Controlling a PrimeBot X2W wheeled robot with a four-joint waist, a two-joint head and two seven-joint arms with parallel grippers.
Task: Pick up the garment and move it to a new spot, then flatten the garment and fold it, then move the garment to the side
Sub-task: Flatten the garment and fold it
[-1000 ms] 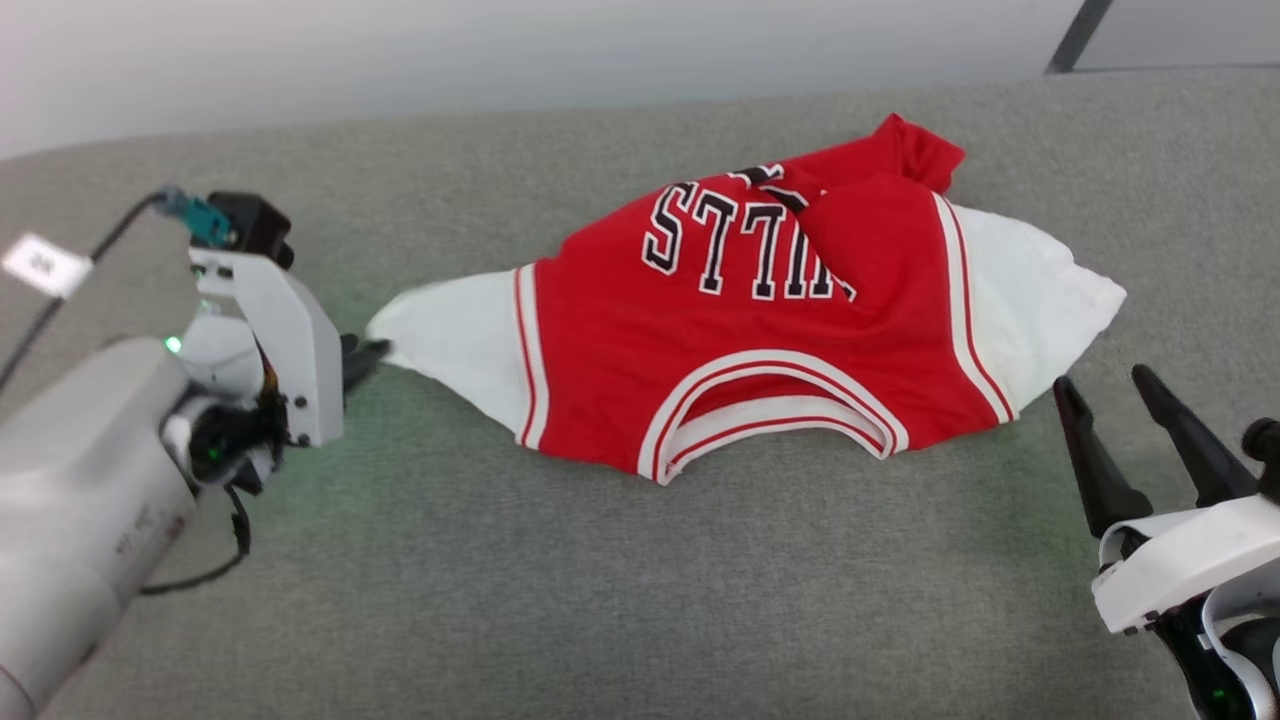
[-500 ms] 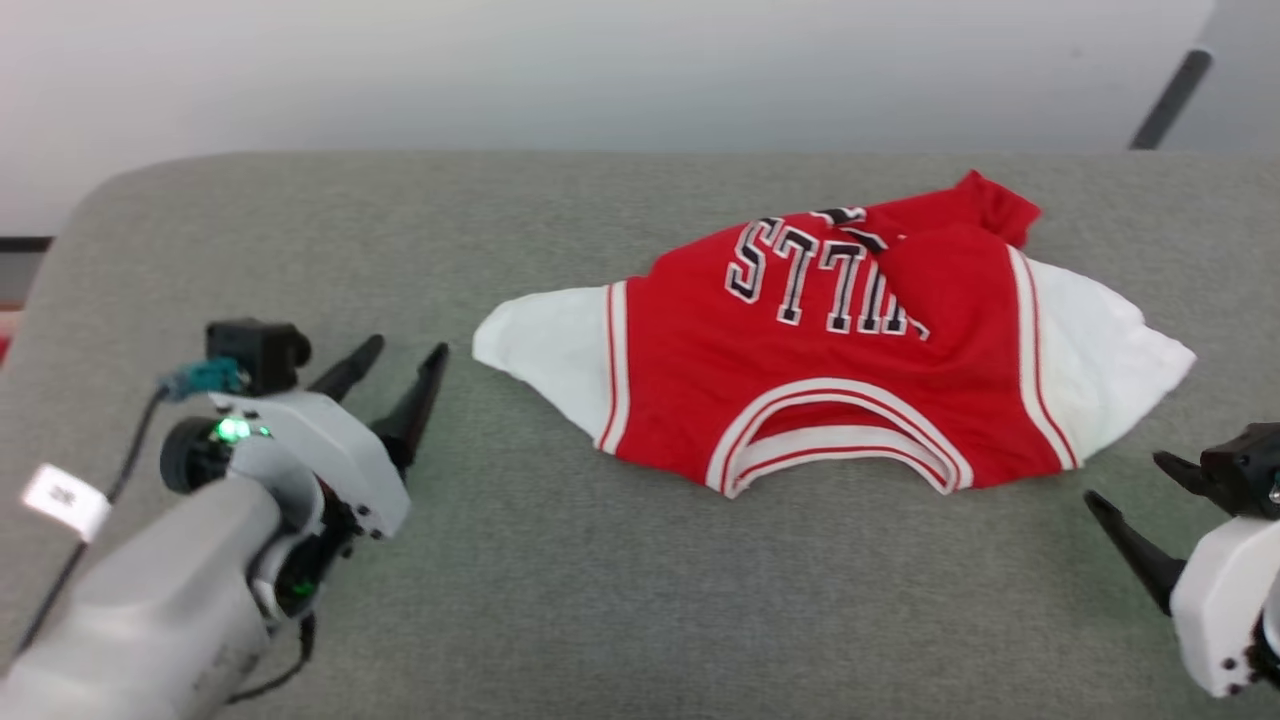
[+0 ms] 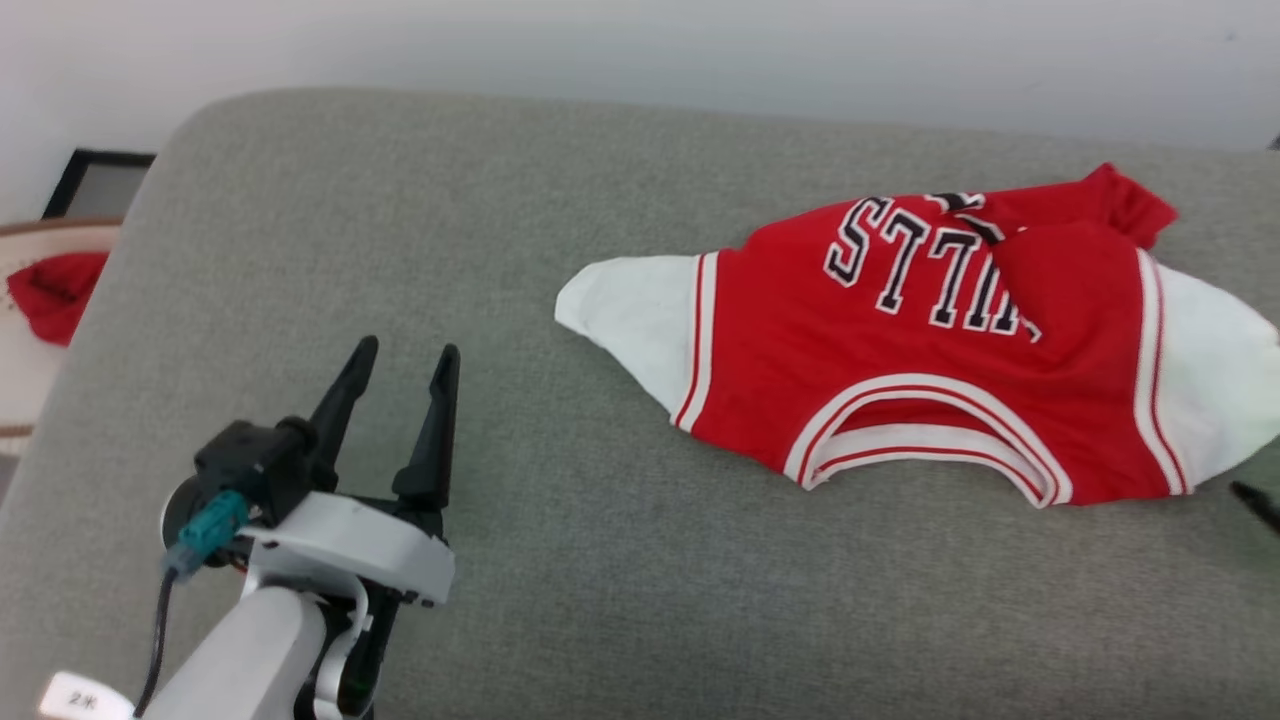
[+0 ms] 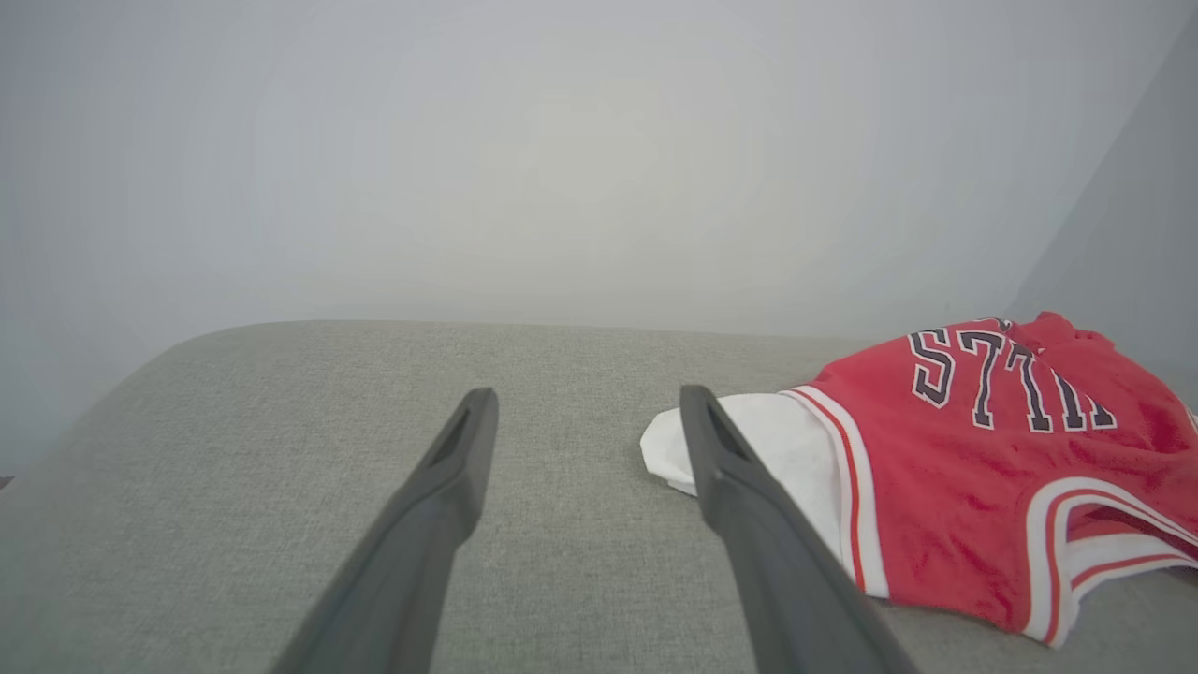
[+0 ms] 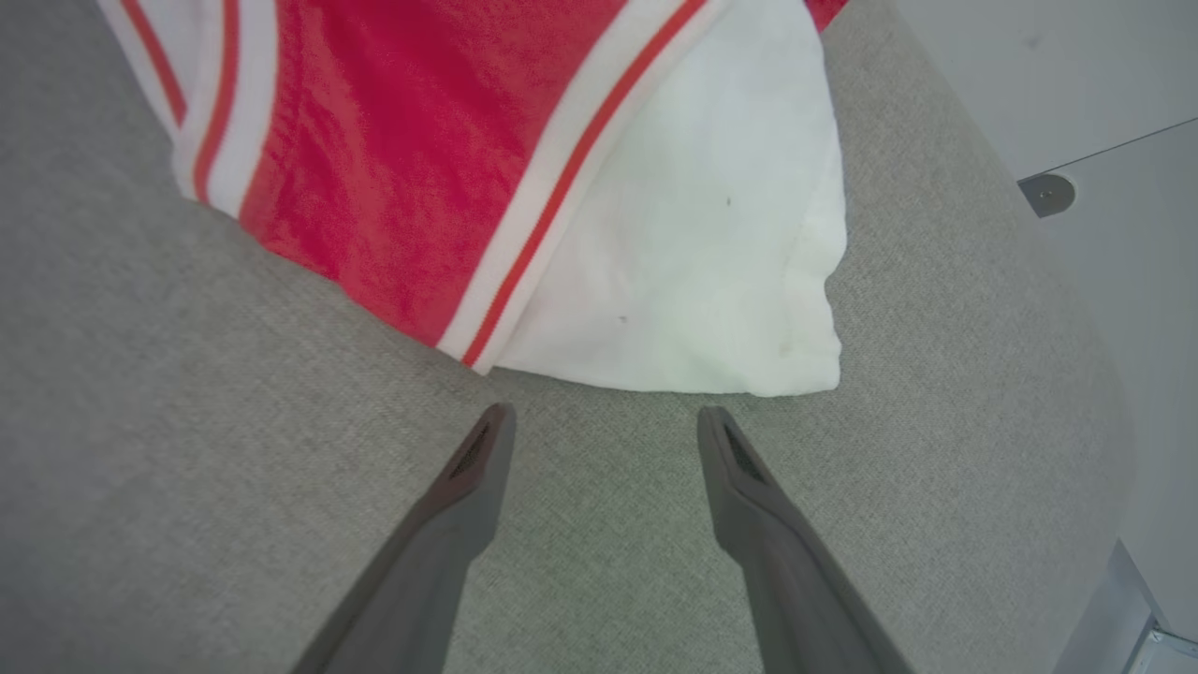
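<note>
The garment [image 3: 930,340], a red jersey with white sleeves, striped trim and black white-outlined lettering, lies spread on the grey surface [image 3: 600,560], collar toward me. Its far hem is folded over the lettering. My left gripper [image 3: 408,350] stands open at the lower left, holding nothing, well apart from the left white sleeve [image 3: 630,310]. In the left wrist view my left gripper [image 4: 588,398] points past the sleeve tip [image 4: 669,449]. My right gripper [image 5: 606,412] is open just short of the right white sleeve [image 5: 693,243]; one dark fingertip [image 3: 1258,502] shows at the head view's right edge.
A plain red cloth bundle [image 3: 55,290] lies on a pale round thing beyond the surface's left edge, with a black frame [image 3: 95,180] behind it. A pale wall runs along the far side. The surface's rounded right edge drops to the floor [image 5: 1151,281].
My left gripper has opened, let go of the left sleeve tip and drawn back toward me. The head camera has swung left, so the garment sits further right in the picture.
</note>
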